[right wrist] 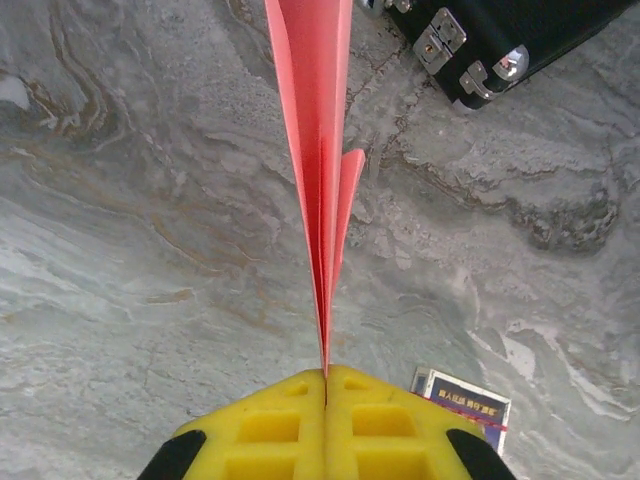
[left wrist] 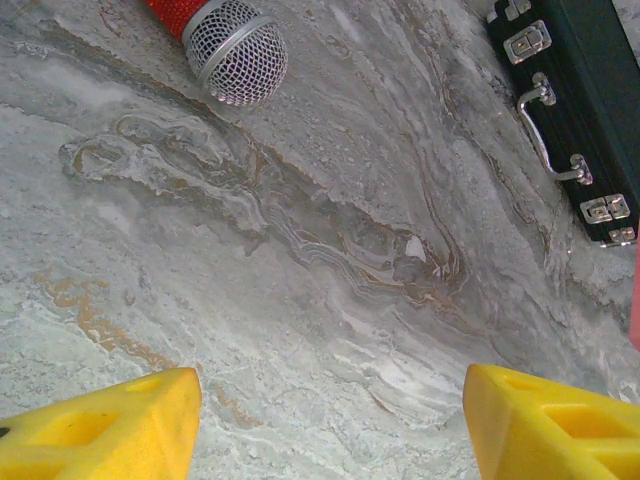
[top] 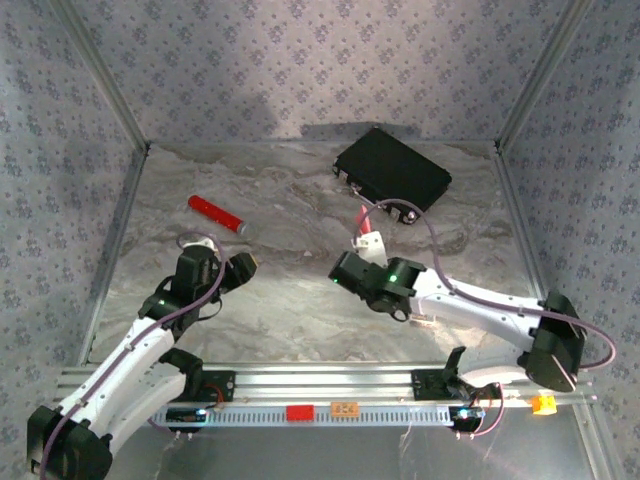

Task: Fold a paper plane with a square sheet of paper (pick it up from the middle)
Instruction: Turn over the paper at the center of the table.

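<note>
Seeing the paper plane (right wrist: 318, 170) pinched edge-on in the right gripper (right wrist: 325, 378), jaws pressed together on its folded edge, the rest sticking straight out ahead and cut off up top. Over at the left gripper (left wrist: 330, 400): jaws wide apart, just bare marble table (left wrist: 300, 250) between. Ahead-left of those, a red microphone (left wrist: 235, 45), mostly out of frame. Black case (right wrist: 500, 40) beyond the right jaws, latches down, so can't see inside. Small printed card (right wrist: 462, 405) just right of them, text too blurry to read.
</note>
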{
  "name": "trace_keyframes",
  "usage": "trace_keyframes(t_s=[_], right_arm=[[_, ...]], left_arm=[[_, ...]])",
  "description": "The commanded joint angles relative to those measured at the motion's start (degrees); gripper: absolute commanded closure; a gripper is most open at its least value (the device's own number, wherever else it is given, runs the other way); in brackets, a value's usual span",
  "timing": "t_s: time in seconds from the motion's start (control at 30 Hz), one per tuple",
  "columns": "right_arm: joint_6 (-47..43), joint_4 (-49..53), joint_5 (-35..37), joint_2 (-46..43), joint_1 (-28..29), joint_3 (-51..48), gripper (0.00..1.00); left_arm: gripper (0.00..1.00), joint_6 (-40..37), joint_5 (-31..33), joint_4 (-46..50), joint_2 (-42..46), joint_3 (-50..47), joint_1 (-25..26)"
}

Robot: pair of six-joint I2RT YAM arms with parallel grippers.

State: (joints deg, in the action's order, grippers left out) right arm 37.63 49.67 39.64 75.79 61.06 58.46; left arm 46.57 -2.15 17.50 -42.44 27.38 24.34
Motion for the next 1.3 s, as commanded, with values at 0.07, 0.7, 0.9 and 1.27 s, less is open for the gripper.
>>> trace_keyframes(t_s=[0.07, 0.7, 0.9, 1.27], right_arm=[[-1.2, 6.0, 5.3, 6.4, 3.0, 3.3, 0.97], [-11.1, -8.1, -15.9, 25.6, 8.2, 10.4, 0.77], [-10.1, -18.9, -26.5, 17.4, 4.3, 2.8, 0.59], [3.4, -55.3, -56.3, 4.2, -16.7, -22.7, 0.81]], left_arm=[[0.31, 0.6, -1.2, 1.6, 0.4, -0.4, -0.8], [0.30, -1.1, -0.2, 5.1, 1.3, 1.2, -3.1], [0.30, -0.7, -1.9, 3.6, -0.5, 1.5, -3.3], [0.50, 2.4, -11.9, -6.0, -9.7, 1.7, -2.6]])
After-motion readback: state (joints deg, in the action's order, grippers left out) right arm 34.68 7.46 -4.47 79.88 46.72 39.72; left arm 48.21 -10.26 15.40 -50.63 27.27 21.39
